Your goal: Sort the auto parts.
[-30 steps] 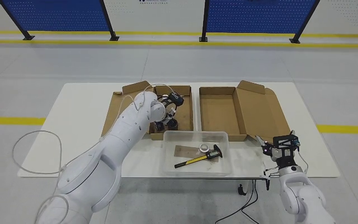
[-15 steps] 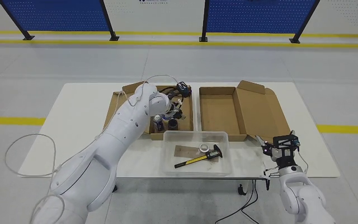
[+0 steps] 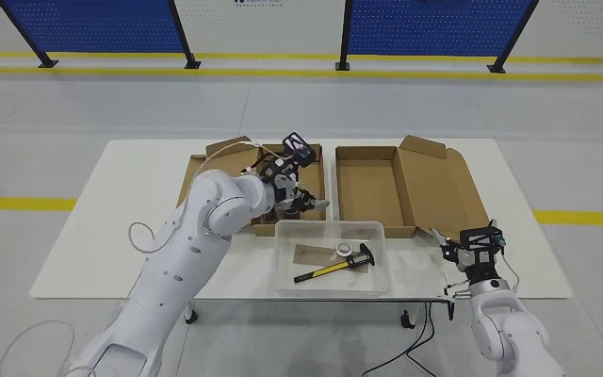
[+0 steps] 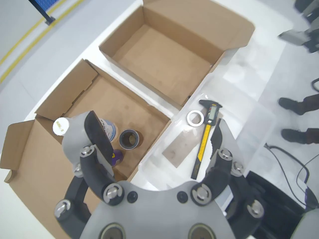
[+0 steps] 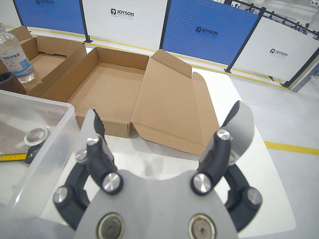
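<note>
My left gripper (image 4: pixel 154 120) is open and empty, hovering over the near corner of the left cardboard box (image 4: pixel 119 105) beside the clear bin (image 3: pixel 377 273). In that box stand a clear bottle (image 4: pixel 108 130), a dark hollow cylinder (image 4: pixel 129 139) and a small purple part (image 4: pixel 117 155). The bin holds a yellow-and-black caliper (image 4: pixel 204 138), a white ring (image 4: pixel 195 118) and a grey metal plate (image 4: pixel 180 150). My right gripper (image 5: pixel 164 108) is open and empty near the table's front right edge, apart from the bin.
The right cardboard box (image 3: pixel 372 193) is open with its lid flap (image 3: pixel 438 184) folded out to the right. The left box's flap (image 3: pixel 193 184) lies out to the left. Bare white table (image 3: pixel 122 217) lies left of the boxes.
The left arm has swung its gripper from over the parts in the left box toward the bin side, and its elbow has shifted. The right arm has not moved.
</note>
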Robot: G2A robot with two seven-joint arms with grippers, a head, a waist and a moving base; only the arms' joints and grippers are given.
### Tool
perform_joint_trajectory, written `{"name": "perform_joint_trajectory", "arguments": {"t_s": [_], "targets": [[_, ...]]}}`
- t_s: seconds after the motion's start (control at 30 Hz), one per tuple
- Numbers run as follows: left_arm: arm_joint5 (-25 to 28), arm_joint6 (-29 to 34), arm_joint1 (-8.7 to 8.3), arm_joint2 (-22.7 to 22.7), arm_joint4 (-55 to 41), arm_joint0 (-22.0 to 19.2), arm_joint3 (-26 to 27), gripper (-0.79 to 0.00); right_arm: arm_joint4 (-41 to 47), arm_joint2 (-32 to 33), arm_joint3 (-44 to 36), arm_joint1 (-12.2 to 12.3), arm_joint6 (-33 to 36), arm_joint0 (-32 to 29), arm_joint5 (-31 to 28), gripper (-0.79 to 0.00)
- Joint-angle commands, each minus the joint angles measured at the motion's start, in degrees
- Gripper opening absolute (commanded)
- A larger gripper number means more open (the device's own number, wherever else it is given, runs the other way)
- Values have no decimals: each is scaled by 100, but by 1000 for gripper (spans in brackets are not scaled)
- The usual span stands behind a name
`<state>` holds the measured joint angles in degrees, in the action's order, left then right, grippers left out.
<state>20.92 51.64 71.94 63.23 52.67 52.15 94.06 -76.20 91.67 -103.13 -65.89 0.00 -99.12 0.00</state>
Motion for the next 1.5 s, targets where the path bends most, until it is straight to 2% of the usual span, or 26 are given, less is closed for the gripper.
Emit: {"name": "perform_joint_trajectory", "arguments": {"t_s": [0.0, 0.1, 0.23, 0.43, 0.6, 0.77, 1.2, 1.37, 1.47], "targets": [[-51, -316, -99, 432, 209, 708, 716, 0, 0, 0, 0, 0, 0, 0, 0, 0], [-208, -929, -211, 1048, 474, 1589, 1377, 0, 0, 0, 0, 0, 0, 0, 0, 0], [-395, -2077, -329, 1895, 1054, 2934, 1897, 0, 0, 0, 0, 0, 0, 0, 0, 0], [-912, -3506, -377, 2730, 1627, 4547, 2580, 0, 0, 0, 0, 0, 0, 0, 0, 0], [-1323, -4191, -365, 2984, 1991, 5353, 2921, 0, 0, 0, 0, 0, 0, 0, 0, 0], [-1514, -4255, -361, 2996, 2416, 5769, 3027, 0, 0, 0, 0, 0, 0, 0, 0, 0], [-1514, -4255, -361, 2996, 2416, 5769, 3027, 0, -22, 6, -67, -1, -6, 48, -28, 0], [-1514, -4255, -361, 2996, 2416, 5769, 3027, 0, 71, -9, -593, -15, 51, 109, -150, 0], [-1514, -4255, -361, 2996, 2416, 5769, 3027, 0, 78, -90, -933, -14, 444, 179, -353, 0]]}}
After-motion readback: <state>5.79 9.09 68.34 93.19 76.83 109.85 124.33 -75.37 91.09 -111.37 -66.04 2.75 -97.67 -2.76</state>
